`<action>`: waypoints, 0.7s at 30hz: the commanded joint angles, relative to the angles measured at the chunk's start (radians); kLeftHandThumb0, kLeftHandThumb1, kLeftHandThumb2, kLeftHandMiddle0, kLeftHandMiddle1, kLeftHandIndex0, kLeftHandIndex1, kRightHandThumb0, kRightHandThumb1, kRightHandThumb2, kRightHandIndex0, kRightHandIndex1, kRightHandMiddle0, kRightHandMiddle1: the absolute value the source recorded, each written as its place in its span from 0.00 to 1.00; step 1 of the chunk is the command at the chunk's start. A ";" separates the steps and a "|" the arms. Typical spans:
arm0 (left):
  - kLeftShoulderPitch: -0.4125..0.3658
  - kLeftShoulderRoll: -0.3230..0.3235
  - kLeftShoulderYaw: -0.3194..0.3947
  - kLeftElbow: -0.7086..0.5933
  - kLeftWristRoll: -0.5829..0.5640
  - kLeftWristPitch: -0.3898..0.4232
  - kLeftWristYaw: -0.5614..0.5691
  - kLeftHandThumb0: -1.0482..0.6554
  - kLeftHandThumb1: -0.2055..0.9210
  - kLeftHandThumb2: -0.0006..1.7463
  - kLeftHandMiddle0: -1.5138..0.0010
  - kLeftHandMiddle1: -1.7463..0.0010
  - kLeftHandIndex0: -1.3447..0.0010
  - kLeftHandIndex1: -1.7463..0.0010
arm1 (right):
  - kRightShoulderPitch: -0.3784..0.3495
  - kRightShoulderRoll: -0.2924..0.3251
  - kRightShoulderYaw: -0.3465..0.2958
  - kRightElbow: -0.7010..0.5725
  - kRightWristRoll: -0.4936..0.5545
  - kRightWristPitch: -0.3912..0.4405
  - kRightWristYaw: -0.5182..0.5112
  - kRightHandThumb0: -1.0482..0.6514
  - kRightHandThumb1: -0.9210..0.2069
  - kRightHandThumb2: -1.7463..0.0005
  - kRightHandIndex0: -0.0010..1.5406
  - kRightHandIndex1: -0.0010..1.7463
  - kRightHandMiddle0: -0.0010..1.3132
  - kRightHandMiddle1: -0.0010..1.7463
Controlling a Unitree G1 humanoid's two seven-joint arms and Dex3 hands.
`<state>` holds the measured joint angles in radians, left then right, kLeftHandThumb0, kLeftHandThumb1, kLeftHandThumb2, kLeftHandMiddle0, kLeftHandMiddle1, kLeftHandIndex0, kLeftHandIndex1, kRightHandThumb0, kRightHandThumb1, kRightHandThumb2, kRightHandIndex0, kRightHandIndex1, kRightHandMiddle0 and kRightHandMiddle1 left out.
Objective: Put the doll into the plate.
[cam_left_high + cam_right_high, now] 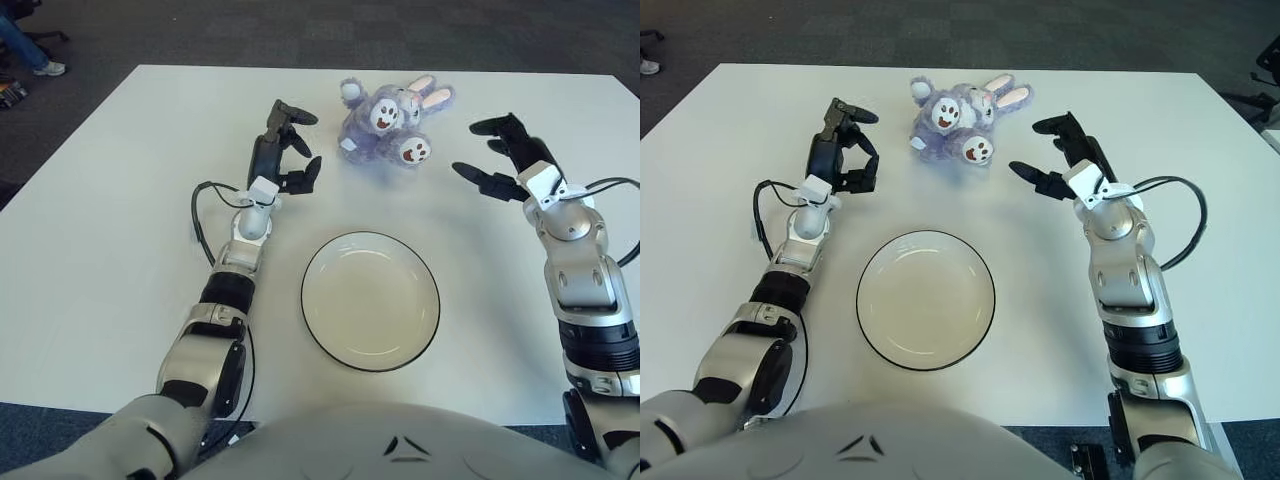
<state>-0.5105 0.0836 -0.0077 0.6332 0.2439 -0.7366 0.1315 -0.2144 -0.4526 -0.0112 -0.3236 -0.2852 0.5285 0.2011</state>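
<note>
A purple plush bunny doll (390, 122) lies at the far middle of the white table (120, 220). Nearer to me sits a round white plate (370, 300) with a dark rim, with nothing in it. My left hand (283, 150) is raised left of the doll, fingers spread, a short gap away from it. On the doll's right my right hand (497, 155) hovers open, fingers pointing toward the toy without touching it. Neither hand holds anything.
A black cable (200, 225) loops off my left forearm over the table. Dark carpet surrounds the table, and a person's legs and shoe (30, 55) show at the far left corner.
</note>
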 commanded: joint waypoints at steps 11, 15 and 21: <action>-0.098 0.053 -0.043 0.070 -0.014 0.030 -0.094 0.30 0.47 0.52 0.93 0.58 1.00 0.63 | 0.030 -0.002 0.021 0.041 -0.009 0.058 0.023 0.24 0.13 0.68 0.02 0.47 0.00 0.47; -0.114 0.063 -0.054 0.074 0.010 0.042 -0.089 0.30 0.42 0.54 0.94 0.53 1.00 0.66 | 0.037 0.002 0.023 0.053 -0.010 0.055 0.018 0.26 0.16 0.63 0.03 0.48 0.00 0.49; -0.144 0.087 -0.094 0.049 0.114 0.092 -0.039 0.25 0.37 0.53 0.93 0.47 1.00 0.70 | 0.053 0.005 0.020 0.066 -0.007 0.046 0.011 0.28 0.19 0.58 0.08 0.60 0.00 0.57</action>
<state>-0.6225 0.1519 -0.0826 0.6995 0.3122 -0.6696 0.0654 -0.1728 -0.4498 0.0113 -0.2691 -0.2886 0.5794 0.2195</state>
